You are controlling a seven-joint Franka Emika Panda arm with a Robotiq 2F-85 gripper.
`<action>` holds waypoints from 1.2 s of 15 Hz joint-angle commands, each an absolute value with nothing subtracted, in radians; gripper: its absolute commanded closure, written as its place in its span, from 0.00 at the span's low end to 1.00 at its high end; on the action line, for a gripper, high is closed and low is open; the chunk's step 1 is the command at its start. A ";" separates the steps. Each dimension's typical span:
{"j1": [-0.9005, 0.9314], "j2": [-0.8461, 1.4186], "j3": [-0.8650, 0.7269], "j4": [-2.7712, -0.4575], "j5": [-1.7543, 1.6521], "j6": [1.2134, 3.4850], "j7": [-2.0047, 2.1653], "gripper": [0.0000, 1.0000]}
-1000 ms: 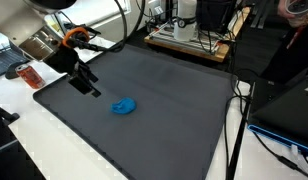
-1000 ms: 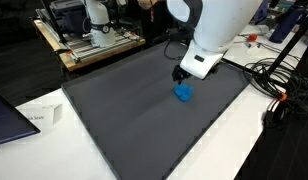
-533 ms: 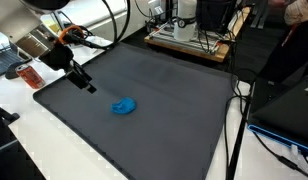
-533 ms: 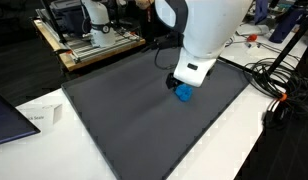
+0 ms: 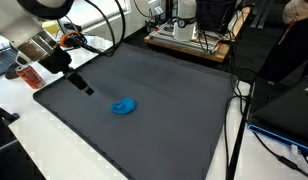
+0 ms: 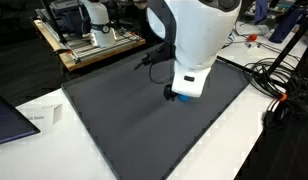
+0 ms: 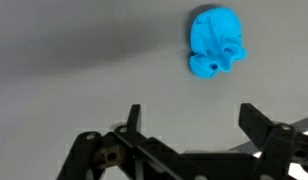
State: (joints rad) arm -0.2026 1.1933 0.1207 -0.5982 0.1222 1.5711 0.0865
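My claw (image 5: 87,90) hangs empty over the dark mat (image 5: 174,110) on the table (image 5: 39,140), spread wide. The blue lump (image 5: 123,105) lies on the mat, near the claw but apart from it. In the wrist view the lump (image 7: 216,42) sits beyond the fingers (image 7: 133,114) and off to the right of the gap's middle, touching neither. I judge this to be the approach stage, with nothing gripped. A grasp from here would call for bringing the claw across until the lump lies between the 2 fingers, lowering to the mat, then closing.
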 commanded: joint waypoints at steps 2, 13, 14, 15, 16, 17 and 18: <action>-0.209 1.138 0.121 -0.726 0.119 1.679 0.019 0.00; -0.242 0.894 0.143 -1.165 0.150 1.916 -0.039 0.00; -0.246 0.867 0.147 -1.206 0.151 1.925 -0.057 0.00; -0.249 0.840 0.150 -1.247 0.153 1.941 -0.069 0.00; -0.232 0.814 0.118 -1.283 0.184 1.950 -0.094 0.00; -0.234 0.788 0.119 -1.325 0.197 1.974 -0.112 0.00; -0.234 0.762 0.117 -1.367 0.210 2.001 -0.129 0.00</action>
State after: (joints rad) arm -0.2238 0.8857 0.1257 -1.1746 0.1492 1.9217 -0.0596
